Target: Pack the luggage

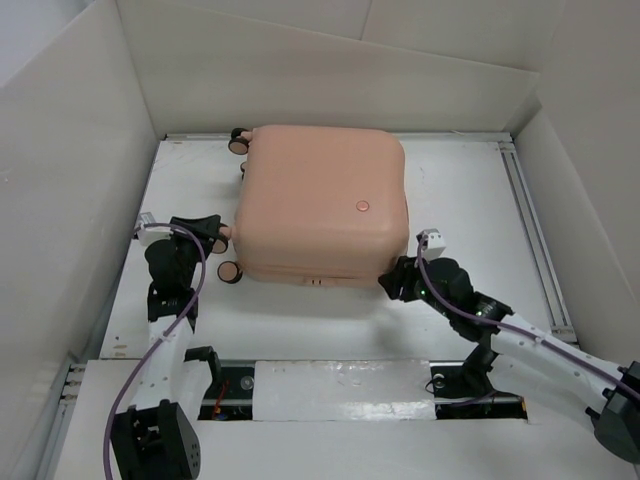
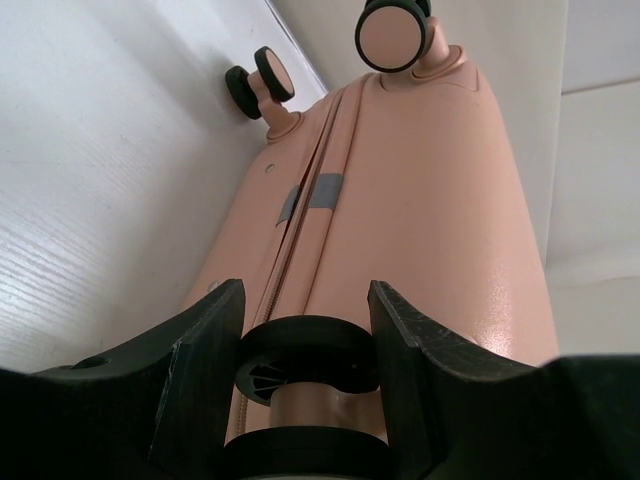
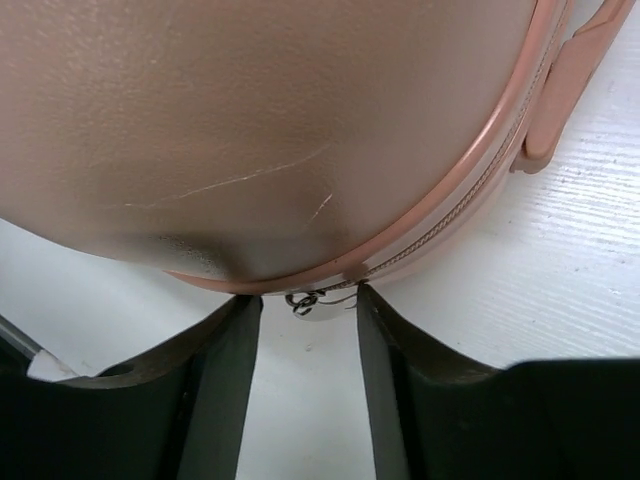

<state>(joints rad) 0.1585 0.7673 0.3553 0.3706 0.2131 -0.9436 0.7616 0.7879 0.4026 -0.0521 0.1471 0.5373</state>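
Left tool (image 2: 305, 300) clamps a luggage (image 1: 320, 205) wheel (image 2: 300, 352); right tool (image 3: 307, 310), half-open, straddles the zipper pull (image 3: 300, 301).

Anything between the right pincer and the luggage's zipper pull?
Nothing visible. The zipper pull hangs at the luggage corner, directly between the open right pincer fingers. The left pincer clamps a wheel.

Nothing readable in any view: no words, numbers or brand. The small round badge (image 1: 362, 207) on the luggage (image 1: 310, 190) lid (right of centre in the top view) perhaps bears a logo, too small to read.
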